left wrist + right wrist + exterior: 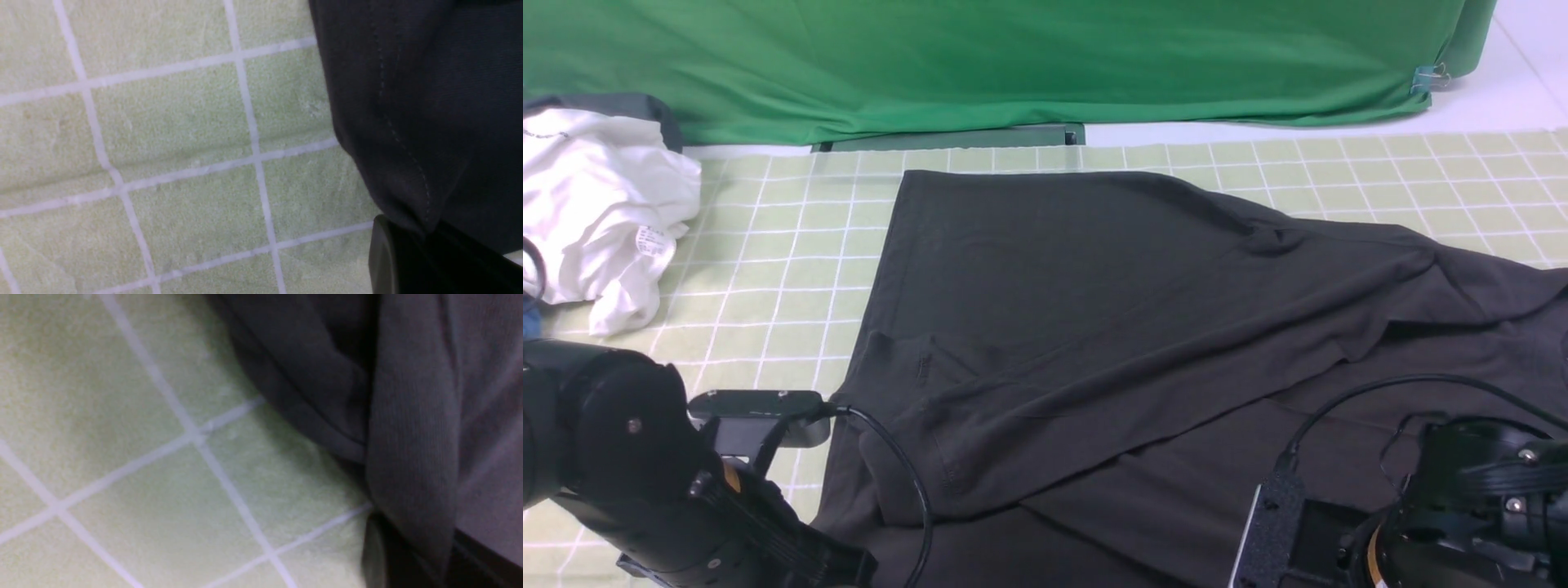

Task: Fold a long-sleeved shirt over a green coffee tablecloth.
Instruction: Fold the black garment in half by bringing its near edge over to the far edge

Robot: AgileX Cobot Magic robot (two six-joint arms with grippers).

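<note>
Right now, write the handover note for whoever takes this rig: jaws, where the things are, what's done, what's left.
Left jaws: shut, pinching the long-sleeved shirt at a stitched edge on its near side, toward the robot's left.
Right jaws: shirt fabric bunches down into them; they are nearly shut; whether they are moving cannot be told.
Things: the shirt is spread on the green coffee tablecloth, flat at the far side and rumpled on the right.
Done: one layer lies folded diagonally across the body.
Left: the remaining folds; it is not a compact stack yet.
</note>
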